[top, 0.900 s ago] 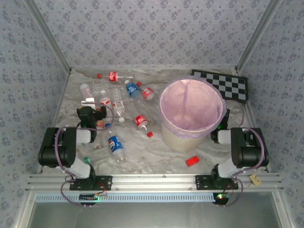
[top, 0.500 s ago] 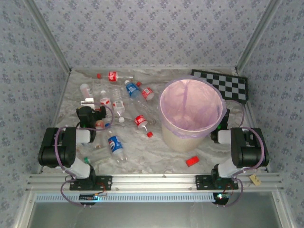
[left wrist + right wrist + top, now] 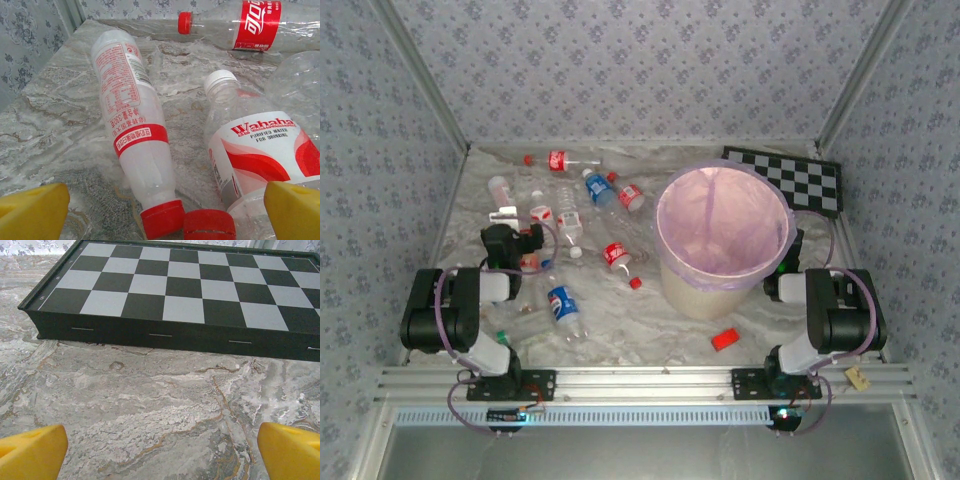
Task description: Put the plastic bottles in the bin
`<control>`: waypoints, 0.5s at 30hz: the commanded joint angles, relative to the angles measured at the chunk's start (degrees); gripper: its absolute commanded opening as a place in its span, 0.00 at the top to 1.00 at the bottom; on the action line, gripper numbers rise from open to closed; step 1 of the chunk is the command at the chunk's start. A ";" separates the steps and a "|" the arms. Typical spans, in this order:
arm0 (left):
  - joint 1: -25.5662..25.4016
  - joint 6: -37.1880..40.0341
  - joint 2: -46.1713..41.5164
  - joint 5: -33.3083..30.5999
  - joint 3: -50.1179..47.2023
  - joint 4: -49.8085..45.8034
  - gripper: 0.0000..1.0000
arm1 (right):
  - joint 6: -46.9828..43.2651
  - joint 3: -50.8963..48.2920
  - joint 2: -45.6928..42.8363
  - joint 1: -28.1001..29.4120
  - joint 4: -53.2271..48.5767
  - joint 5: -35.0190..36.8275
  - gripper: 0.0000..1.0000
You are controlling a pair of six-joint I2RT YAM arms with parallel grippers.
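Observation:
Several plastic bottles lie scattered on the left half of the marble table: a red-labelled one (image 3: pixel 557 160) at the back, a blue one (image 3: pixel 600 189), a red-labelled one (image 3: pixel 616 256) and a blue-labelled one (image 3: pixel 563 309) nearer the front. The cream bin (image 3: pixel 705 295) with its pink bag stands right of centre. My left gripper (image 3: pixel 515 232) is open and low over the table. Between its yellow fingers (image 3: pixel 32 210) lie a white bottle with a red cap (image 3: pixel 135 130) and a Wahaha bottle (image 3: pixel 260 160), ungripped. My right gripper (image 3: pixel 162 450) is open over bare table right of the bin.
A black and white checkerboard (image 3: pixel 790 180) lies at the back right, right ahead of the right gripper (image 3: pixel 190 290). A small red block (image 3: pixel 724 339) sits in front of the bin. A red-capped bottle lies left of the bin. Patterned walls enclose the table.

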 commanded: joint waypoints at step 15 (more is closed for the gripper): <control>0.12 -5.90 -10.53 -8.57 26.01 -49.11 0.00 | 12.72 16.64 -11.10 -10.26 -42.35 -6.08 0.00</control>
